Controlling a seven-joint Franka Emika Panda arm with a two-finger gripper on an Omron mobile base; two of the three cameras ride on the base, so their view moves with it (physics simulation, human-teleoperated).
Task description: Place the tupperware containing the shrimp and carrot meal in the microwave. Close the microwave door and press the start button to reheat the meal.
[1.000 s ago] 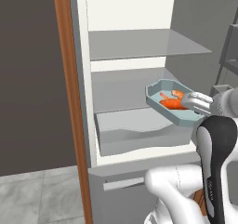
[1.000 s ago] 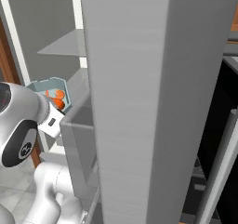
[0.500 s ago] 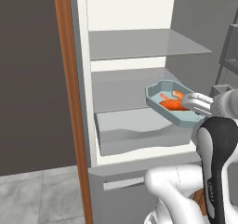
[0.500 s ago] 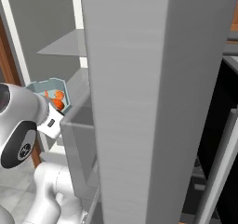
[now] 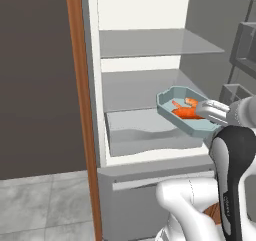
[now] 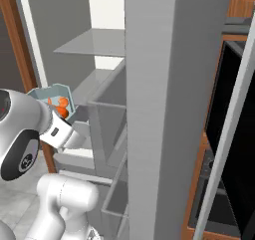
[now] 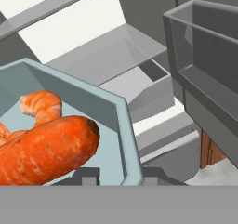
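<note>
My gripper (image 5: 204, 109) is shut on the near rim of the tupperware (image 5: 169, 109), a pale blue-grey tray held level in front of the open fridge's lower shelf. The shrimp and carrot meal (image 5: 184, 110) lies inside it as an orange heap. From the right base view the tupperware (image 6: 52, 91) and meal (image 6: 60, 105) peek out above my arm, with the gripper (image 6: 63, 120) just beneath. In the hand view the gripper (image 7: 121, 175) clamps the tupperware (image 7: 69, 86) wall, and a curled shrimp and a big carrot chunk (image 7: 46, 148) sit close behind it. I cannot tell whether the microwave is in view.
The open fridge (image 5: 150, 80) has grey shelves and a drawer (image 5: 145, 135) below the tray. Its door (image 6: 169, 109) with bins stands open at my right. A wooden panel edge (image 5: 80, 110) borders the left. A black appliance front (image 6: 234, 134) shows at far right.
</note>
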